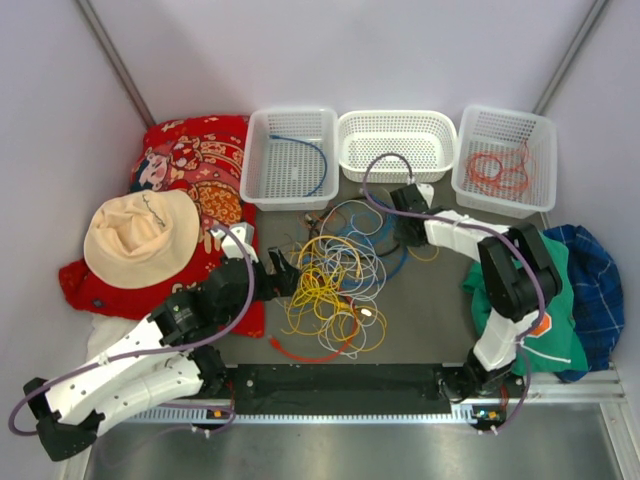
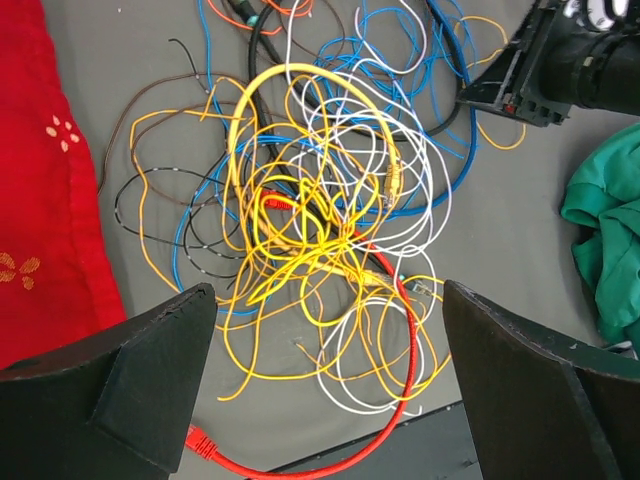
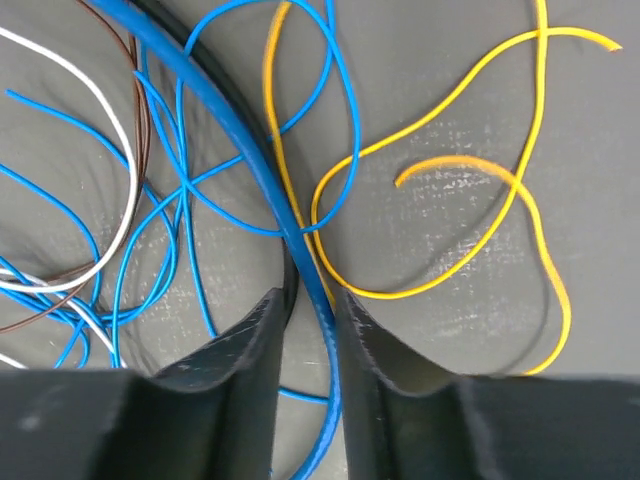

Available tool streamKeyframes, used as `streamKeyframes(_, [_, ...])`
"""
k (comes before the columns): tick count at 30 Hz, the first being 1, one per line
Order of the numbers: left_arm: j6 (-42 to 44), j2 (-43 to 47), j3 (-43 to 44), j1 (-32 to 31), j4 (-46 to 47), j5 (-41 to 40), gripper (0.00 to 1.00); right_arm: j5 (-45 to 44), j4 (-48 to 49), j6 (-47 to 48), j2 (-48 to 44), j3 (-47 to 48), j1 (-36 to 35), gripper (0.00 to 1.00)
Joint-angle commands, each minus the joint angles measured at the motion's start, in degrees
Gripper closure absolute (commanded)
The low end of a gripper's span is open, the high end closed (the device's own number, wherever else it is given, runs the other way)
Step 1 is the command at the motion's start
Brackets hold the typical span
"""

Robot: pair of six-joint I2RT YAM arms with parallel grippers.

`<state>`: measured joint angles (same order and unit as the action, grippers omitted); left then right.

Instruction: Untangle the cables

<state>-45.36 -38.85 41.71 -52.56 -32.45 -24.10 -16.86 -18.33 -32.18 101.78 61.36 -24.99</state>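
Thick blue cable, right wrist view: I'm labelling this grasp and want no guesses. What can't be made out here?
Right wrist: both ends of the thick blue cable run off the top and bottom edges.
Right wrist: whether the right gripper really pinches it; shadow fills the gap.
Top external: there it is lost in the tangle of cables.

Grey table (image 1: 420,320); white walls (image 1: 350,50) behind. Three white mesh baskets in a row along the far edge: left basket (image 1: 252,150), middle basket (image 1: 347,150), right basket (image 1: 466,150). Red patterned cloth (image 1: 195,150) at far left, just beside the left basket; cream hat (image 1: 135,240) lying on it. Green cloth (image 1: 562,320) at right; blue plaid cloth (image 1: 595,290) bunched against it, further right.
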Motion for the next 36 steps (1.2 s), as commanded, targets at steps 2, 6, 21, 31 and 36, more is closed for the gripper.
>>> streamKeyframes(2, [0.27, 0.27, -0.32, -0.09, 0.71, -1.91, 0.01, -4.84, 1.71, -0.07, -8.51, -4.39, -0.67, 0.87])
streamKeyframes(6, [2.21, -0.78, 0.38, -0.09, 4.14, -3.75, 0.01, -5.2, -1.43, -0.16, -20.09, -5.03, -2.69, 0.99])
streamKeyframes(21, [25.31, -5.17, -2.87, -0.09, 48.32, 23.38, 0.01, 1.48, -15.24, -5.51, -47.37, 3.49, -13.5, 1.0])
streamKeyframes(31, [29.04, -24.94, 1.09, -0.09, 68.09, 43.95, 0.01, 4.03, -20.08, -7.28, -48.34, 7.81, -15.0, 1.0])
streamKeyframes(36, [24.81, -35.05, 4.42, -0.09, 74.81, 45.55, 0.01, 4.47, -20.08, -7.19, -48.16, 7.19, -15.0, 1.0])
